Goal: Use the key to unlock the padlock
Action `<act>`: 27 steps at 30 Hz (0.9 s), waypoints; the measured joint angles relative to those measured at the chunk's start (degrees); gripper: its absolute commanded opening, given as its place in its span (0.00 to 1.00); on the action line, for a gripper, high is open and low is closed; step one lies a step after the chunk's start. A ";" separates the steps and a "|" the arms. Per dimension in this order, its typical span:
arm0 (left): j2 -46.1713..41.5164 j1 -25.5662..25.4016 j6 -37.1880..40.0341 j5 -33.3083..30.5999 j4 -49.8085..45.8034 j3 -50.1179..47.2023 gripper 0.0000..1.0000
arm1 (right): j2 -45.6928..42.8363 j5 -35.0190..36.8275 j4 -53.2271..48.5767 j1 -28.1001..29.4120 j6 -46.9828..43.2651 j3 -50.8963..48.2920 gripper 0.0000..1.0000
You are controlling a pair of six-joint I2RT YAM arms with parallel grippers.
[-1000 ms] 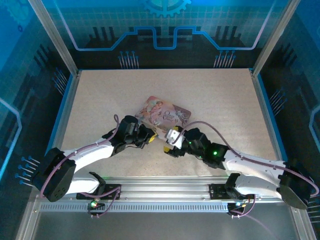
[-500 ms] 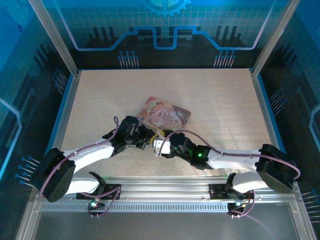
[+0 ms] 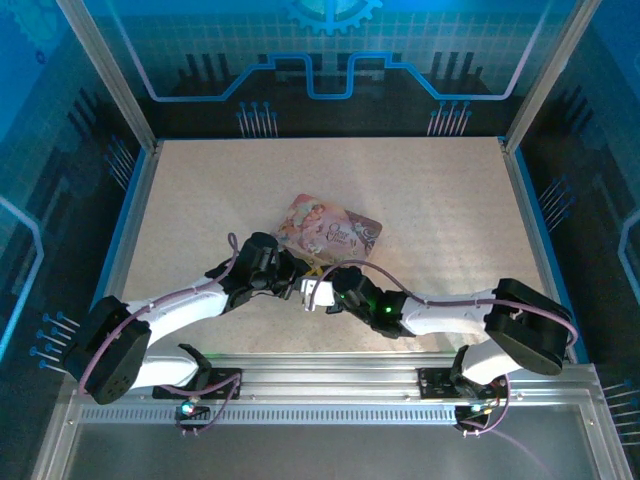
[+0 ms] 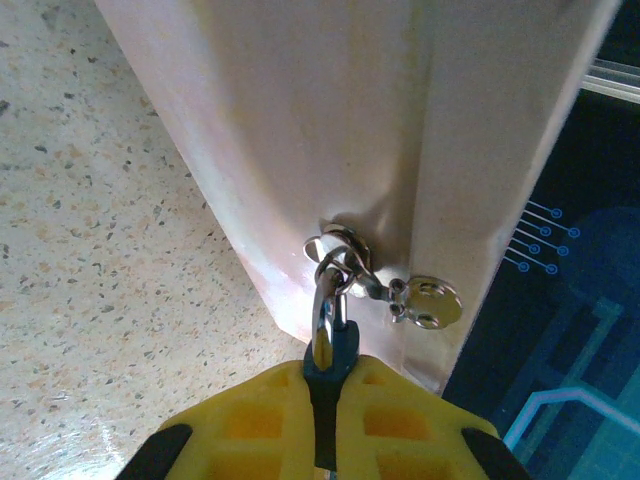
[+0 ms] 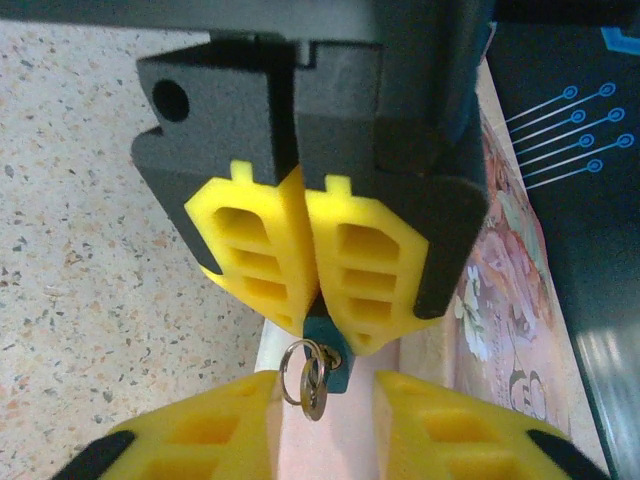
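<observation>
Top view, with two wrist close-ups. Over the last second the right arm (image 3: 450,312) had swung left and sunk low over the speckled table (image 3: 200,200). That carried the right gripper (image 3: 314,293) from beside the near edge of the pink tin (image 3: 335,230) to a spot nose to nose with the left gripper (image 3: 290,277). The left gripper and the tin had stayed where they were.

In the left wrist view, the left gripper's yellow fingers were closed on the dark blue body of the padlock (image 4: 326,345), near the tin's lower corner. The silver shackle (image 4: 325,295) rose from the body and passed through a small metal loop (image 4: 340,240) on the tin's side, so the lock appeared to be still fastened. A small round-headed silver piece (image 4: 432,302) hung just beside the shackle.

In the right wrist view, the right gripper's own fingers stood apart on either side of the padlock's ring end. The ring and the key could be seen between them.

Judged from this, the padlock was braced for unlocking and the right gripper had arrived at it. The gripper looked empty, so the key in the lock still had to be gripped and turned. The parts are tiny and the two grippers were crowded together, so a nudge could twist the lock in its hold.
</observation>
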 measured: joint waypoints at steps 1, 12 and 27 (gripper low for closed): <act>0.00 0.00 0.00 0.00 0.00 0.00 0.00 | 0.28 0.15 0.09 0.00 -0.04 0.09 0.24; 0.00 0.00 -0.04 -0.26 0.68 0.02 0.00 | 1.07 0.37 0.96 -0.09 -0.20 0.48 0.00; 0.07 0.00 -1.46 -0.63 0.92 0.02 0.00 | 1.29 1.07 1.57 -0.11 1.44 0.48 0.00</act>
